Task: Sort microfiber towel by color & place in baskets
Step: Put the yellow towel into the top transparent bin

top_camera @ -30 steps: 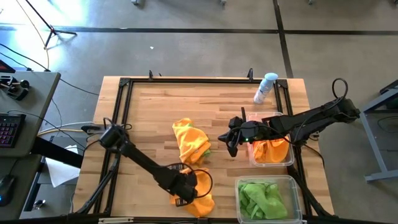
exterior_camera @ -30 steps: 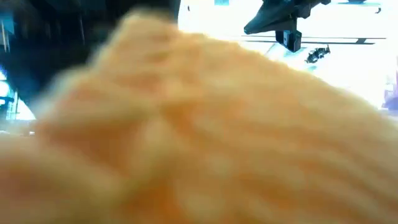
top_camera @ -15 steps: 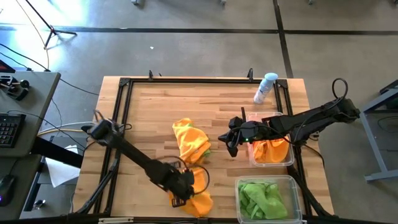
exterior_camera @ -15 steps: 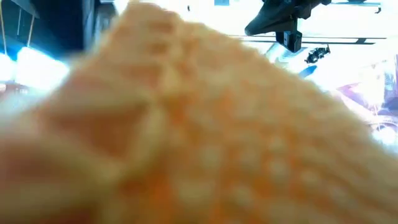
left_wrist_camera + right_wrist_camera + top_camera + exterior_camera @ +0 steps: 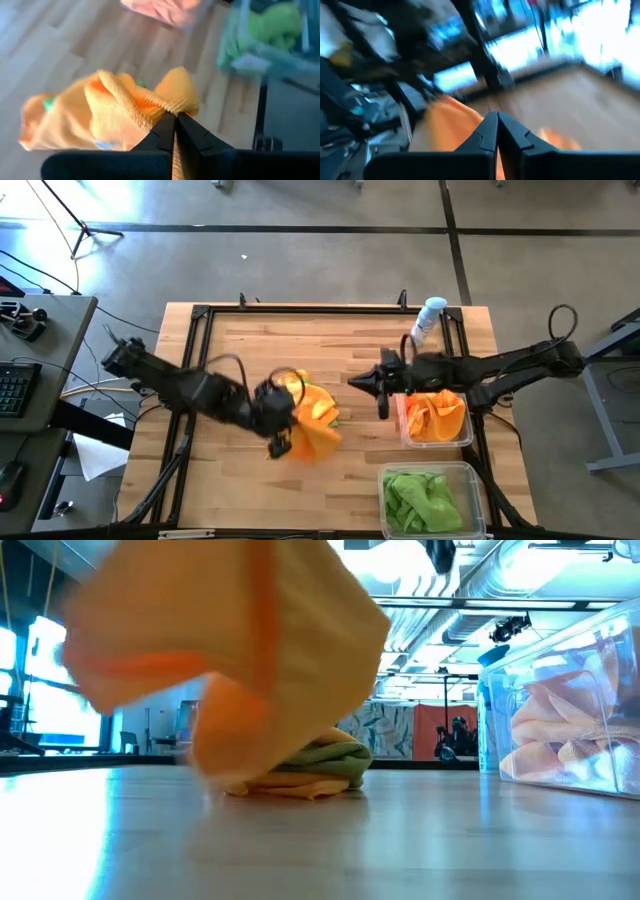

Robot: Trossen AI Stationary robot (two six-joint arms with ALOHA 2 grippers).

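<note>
High view shows two clear baskets at the right side of the wooden surface (image 5: 250, 350): the nearer basket (image 5: 470, 476) holds lime green towels (image 5: 420, 498), and the farther basket (image 5: 462, 438) holds orange towels (image 5: 436, 416). How many cloths lie in each cannot be counted.

One orange towel (image 5: 318, 432) hangs lifted off the surface, pinched in the left tool (image 5: 278, 442), whose fingers are clamped together on its bunched fold; the left wrist view shows the cloth (image 5: 135, 102) gathered at the fingertips. Just behind it a small pile (image 5: 300, 392) rests near the middle of the surface; the low view shows the pile (image 5: 310, 765) with a green cloth on top of an orange one.

The right tool (image 5: 362, 382) hovers beside the orange basket, its fingers pressed together and holding nothing.

One white-and-blue spray bottle (image 5: 428, 320) lies at the far right of the surface. A black frame edges the surface; grey floor surrounds it, with a desk and keyboard (image 5: 14, 388) at the left.
</note>
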